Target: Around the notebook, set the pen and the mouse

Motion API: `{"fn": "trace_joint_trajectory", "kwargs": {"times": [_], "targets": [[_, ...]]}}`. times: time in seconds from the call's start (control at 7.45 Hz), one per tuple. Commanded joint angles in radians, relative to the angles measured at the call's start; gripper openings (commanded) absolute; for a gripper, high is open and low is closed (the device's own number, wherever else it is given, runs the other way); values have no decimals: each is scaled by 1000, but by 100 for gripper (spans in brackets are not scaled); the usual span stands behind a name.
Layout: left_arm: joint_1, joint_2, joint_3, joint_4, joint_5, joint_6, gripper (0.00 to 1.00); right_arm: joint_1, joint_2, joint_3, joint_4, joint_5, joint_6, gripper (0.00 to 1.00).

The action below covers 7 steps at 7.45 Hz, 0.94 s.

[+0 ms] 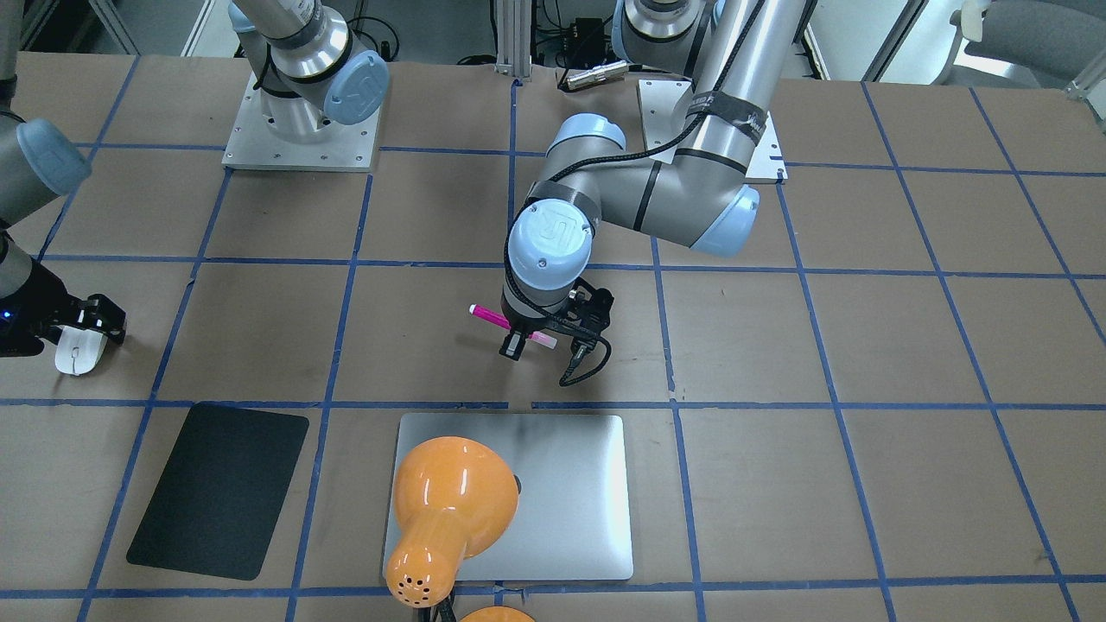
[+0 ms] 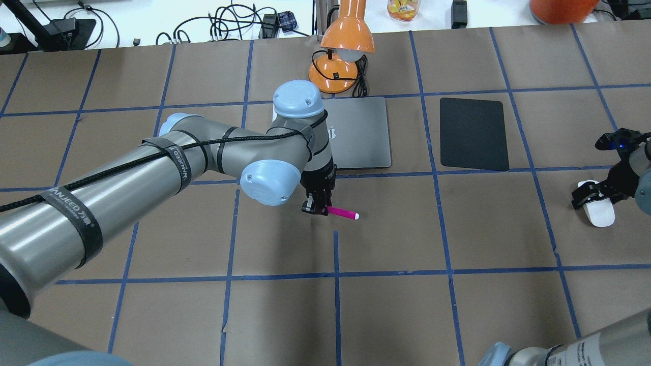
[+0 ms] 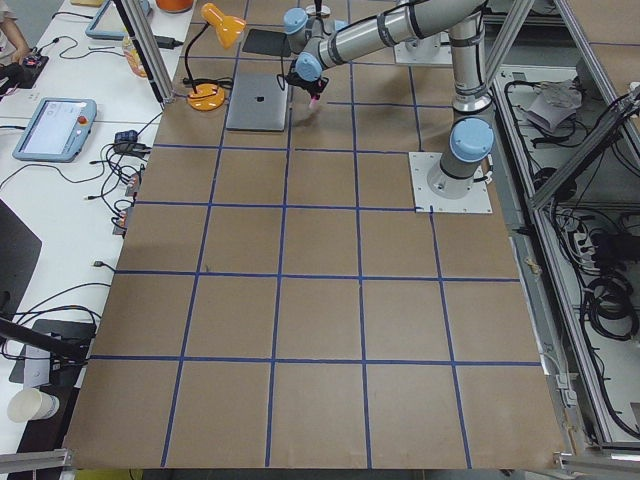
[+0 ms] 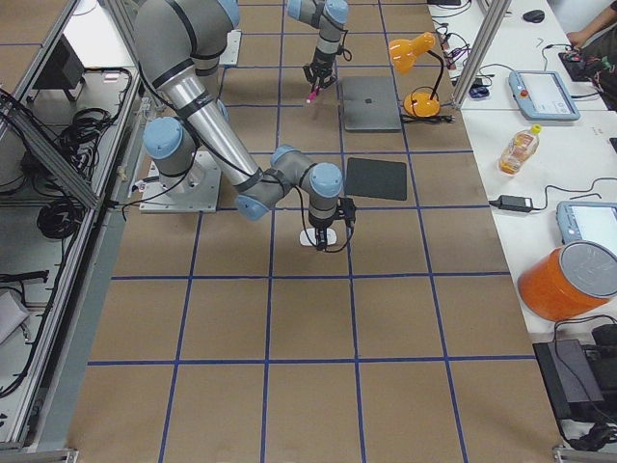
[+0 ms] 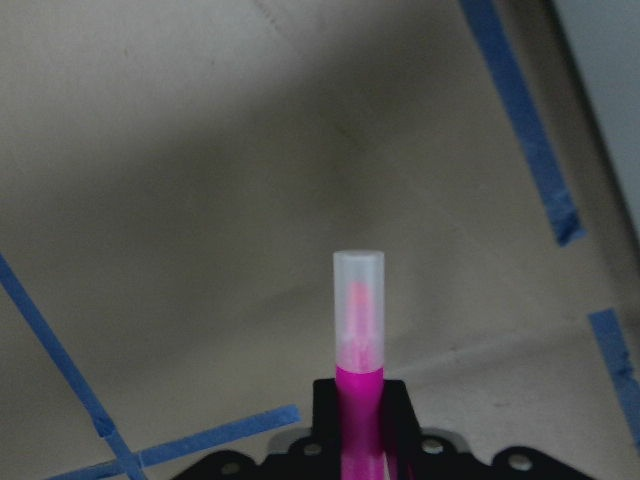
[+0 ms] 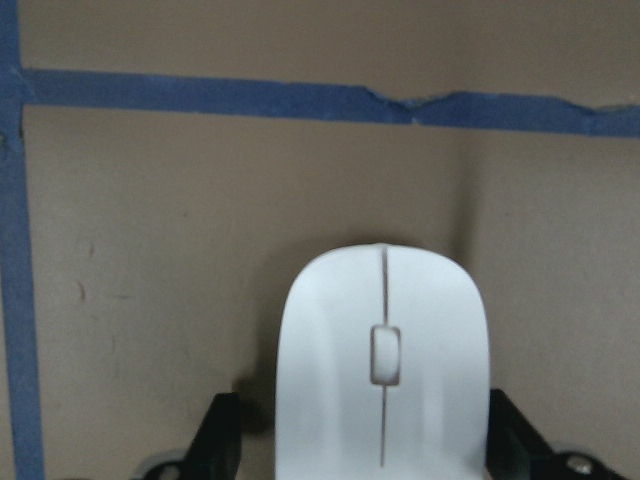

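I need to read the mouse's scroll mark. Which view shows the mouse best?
The right wrist view: the mouse is large at the lower centre, with its centre line and scroll mark sharp. The overhead and front-facing views show it small, partly under the right end effector. Exterior right shows it tiny. The remaining two views miss it.

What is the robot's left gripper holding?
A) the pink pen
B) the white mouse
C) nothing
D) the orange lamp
A: the left gripper is shut on the pen, whose pink body sticks out sideways from between its fingers.
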Motion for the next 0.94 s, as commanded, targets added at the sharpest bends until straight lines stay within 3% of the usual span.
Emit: {"fn": "trace_joint_trajectory", "kwargs": {"times": [0.0,0.13,0.27,0.4,0.8], "targets": [[-19,-48,-11,43,-1,-96,0,0,-1,-2,0,-5,1,49],[-17,-45,2,43,0,-109,4,0,-7,-2,0,-6,1,43],[-17,-49,3,40,9,-124,65,0,-12,-2,2,-6,1,41],[-14,-20,6,53,9,-86,100,0,-16,-3,3,-2,2,38],[36,75,90,3,3,269,100,17,-41,-67,19,12,34,37]]}}
